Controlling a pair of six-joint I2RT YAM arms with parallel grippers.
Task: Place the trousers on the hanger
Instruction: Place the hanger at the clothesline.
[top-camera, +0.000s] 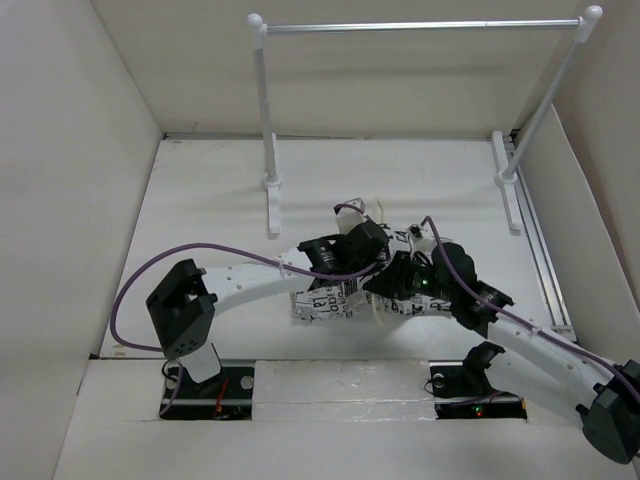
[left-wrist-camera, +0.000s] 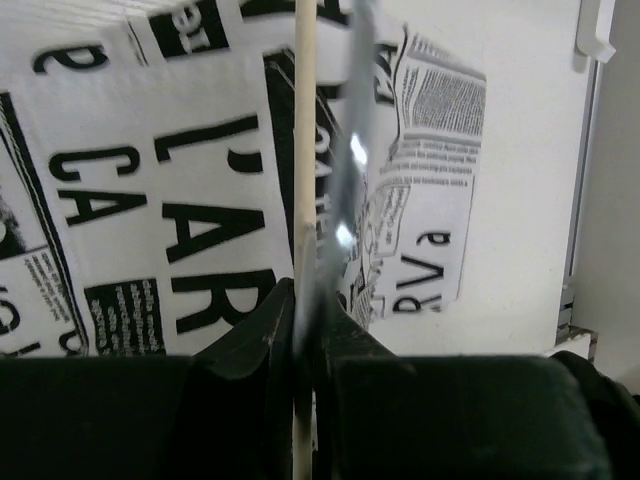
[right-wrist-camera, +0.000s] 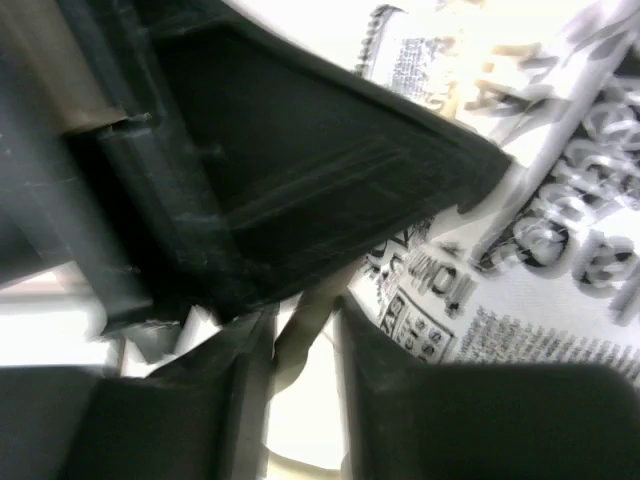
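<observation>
The trousers (top-camera: 325, 300) lie bunched on the table between both arms, white with black newspaper print, and fill the left wrist view (left-wrist-camera: 200, 200). The hanger shows as a thin cream bar (left-wrist-camera: 304, 150) rising from my left gripper (left-wrist-camera: 305, 300), which is shut on it; a blurred wire part runs beside it. From above, my left gripper (top-camera: 378, 240) sits over the cloth. My right gripper (top-camera: 392, 283) is close beside it. In the right wrist view the cream hanger bar (right-wrist-camera: 305, 325) lies between the right gripper's (right-wrist-camera: 300, 320) fingers with a gap beside it, trousers (right-wrist-camera: 560, 250) behind.
A clothes rail (top-camera: 420, 25) on two white posts stands at the back, its feet (top-camera: 272, 210) (top-camera: 510, 195) on the table. White walls close in on the left, right and back. A metal track (top-camera: 545, 250) runs along the right side.
</observation>
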